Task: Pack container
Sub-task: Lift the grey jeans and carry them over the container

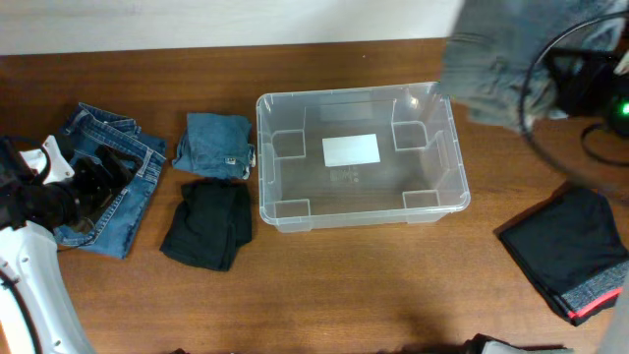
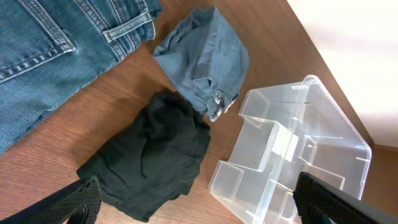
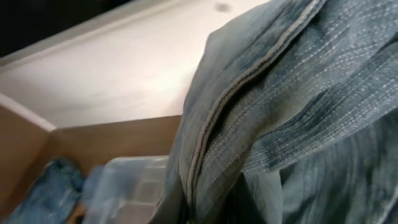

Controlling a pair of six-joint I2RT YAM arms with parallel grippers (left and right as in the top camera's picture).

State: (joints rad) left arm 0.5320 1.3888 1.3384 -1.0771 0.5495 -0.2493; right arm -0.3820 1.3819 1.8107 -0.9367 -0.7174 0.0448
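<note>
Two arms flank the work. At far left, the left gripper [image 2: 202,202] hangs spread wide above a jeans pile [image 1: 138,211], holding nothing. Mid-frame sits the container [image 1: 263,162], empty, its long axis running left to right. At upper right, a grey denim garment [image 1: 496,69] hangs aloft, just beyond the container's upper-right corner. The right gripper is hidden in the cloth, though I judge it pinches the denim. That arm is nearer, and the bin lies left of it and lower in frame.
</note>
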